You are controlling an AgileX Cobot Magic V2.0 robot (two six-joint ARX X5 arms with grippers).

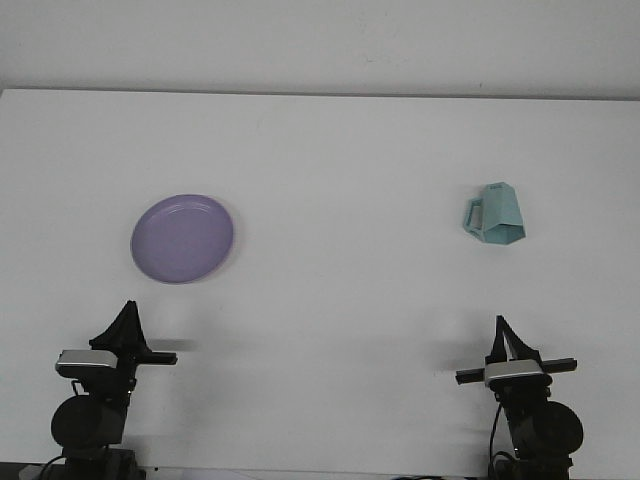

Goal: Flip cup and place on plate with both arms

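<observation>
A purple plate [182, 238] lies flat on the white table [330, 300], left of centre. A teal faceted cup [497, 215] rests at the right; its wide end points down toward me and its handle sticks out to the left. It looks tipped or upside down, and its opening is hidden. My left gripper [127, 318] sits low at the front left, well short of the plate. At the front right is my right gripper [503, 334], well short of the cup. Neither gripper holds or touches anything.
The table's far edge meets a pale wall [320, 40] at the back. Both arm bases stand at the table's near edge. A wide stretch of bare white surface separates plate and cup.
</observation>
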